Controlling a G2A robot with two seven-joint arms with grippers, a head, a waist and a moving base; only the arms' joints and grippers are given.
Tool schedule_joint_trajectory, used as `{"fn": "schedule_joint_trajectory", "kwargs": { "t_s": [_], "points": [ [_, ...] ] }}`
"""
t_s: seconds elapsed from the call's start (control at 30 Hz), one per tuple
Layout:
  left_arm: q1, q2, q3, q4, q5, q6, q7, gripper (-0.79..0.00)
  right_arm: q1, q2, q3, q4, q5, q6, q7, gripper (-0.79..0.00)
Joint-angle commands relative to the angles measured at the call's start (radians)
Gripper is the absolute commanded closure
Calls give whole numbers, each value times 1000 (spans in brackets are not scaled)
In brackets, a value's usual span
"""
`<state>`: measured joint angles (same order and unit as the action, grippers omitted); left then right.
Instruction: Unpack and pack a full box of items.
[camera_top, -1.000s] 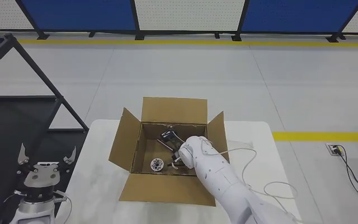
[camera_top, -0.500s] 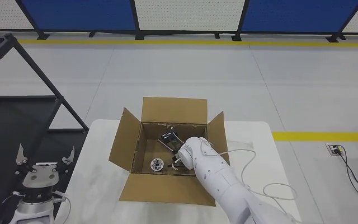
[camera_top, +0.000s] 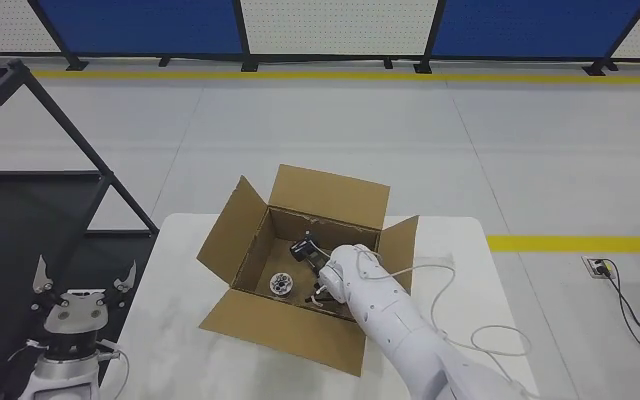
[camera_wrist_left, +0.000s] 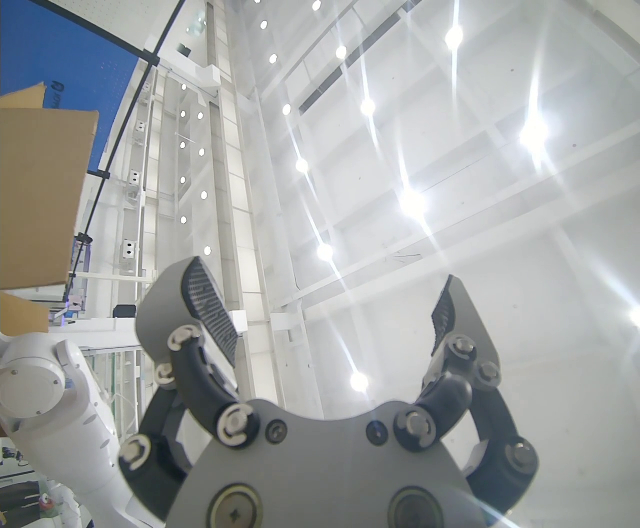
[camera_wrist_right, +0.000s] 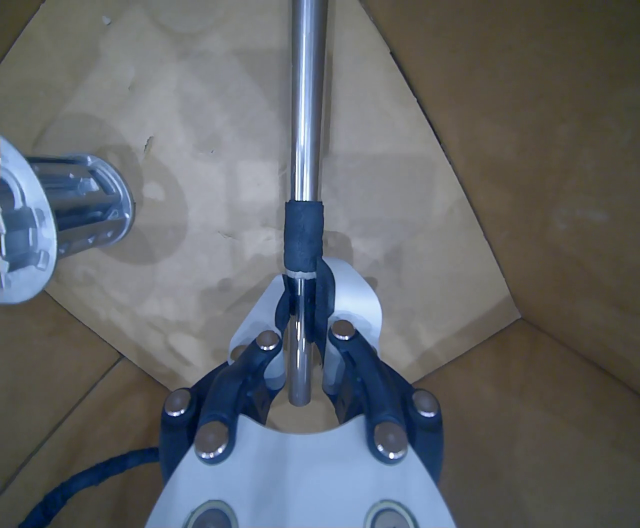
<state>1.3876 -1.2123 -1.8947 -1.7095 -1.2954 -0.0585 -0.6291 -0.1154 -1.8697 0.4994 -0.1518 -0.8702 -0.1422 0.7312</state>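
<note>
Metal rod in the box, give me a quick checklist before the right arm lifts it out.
1. Right pincer shut on metal rod: ok.
2. Grip near rod's middle: not ok, close to one end.
3. Silver cylinder apart from rod: ok.
4. Rod's far end free: cannot tell.
5. Box square to table: not ok, skewed.
6. Left pincer clear of box: ok, open.

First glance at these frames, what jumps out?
The open cardboard box on the white table, with the right hand deep inside it, shut on a steel rod banded with black tape. Beside the rod, a silver metal cylinder sits on the box floor. The left hand is open beside the table, pointing upward.
</note>
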Motion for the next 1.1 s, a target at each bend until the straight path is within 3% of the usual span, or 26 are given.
{"fn": "schedule_joint_trajectory", "kwargs": {
  "t_s": [0.0,0.8,0.83,0.87,0.9,1.07],
  "points": [
    [-1,0,1,0,1,1,0,-785,2,1,2,2,-2,-9,3,0],
    [-11,-5,10,5,9,11,2,-785,13,21,7,-6,-67,-81,45,0],
    [-12,-5,10,5,10,10,2,-785,12,21,7,-6,-68,-78,51,-28],
    [-12,-5,11,6,13,11,1,-785,12,21,8,-7,-68,-76,54,-203],
    [-12,-5,11,6,14,11,1,-785,12,21,9,-8,-69,-74,59,-323],
    [-14,-5,11,7,19,14,1,-785,15,22,16,-18,-69,-66,58,-468]
  ]
}}
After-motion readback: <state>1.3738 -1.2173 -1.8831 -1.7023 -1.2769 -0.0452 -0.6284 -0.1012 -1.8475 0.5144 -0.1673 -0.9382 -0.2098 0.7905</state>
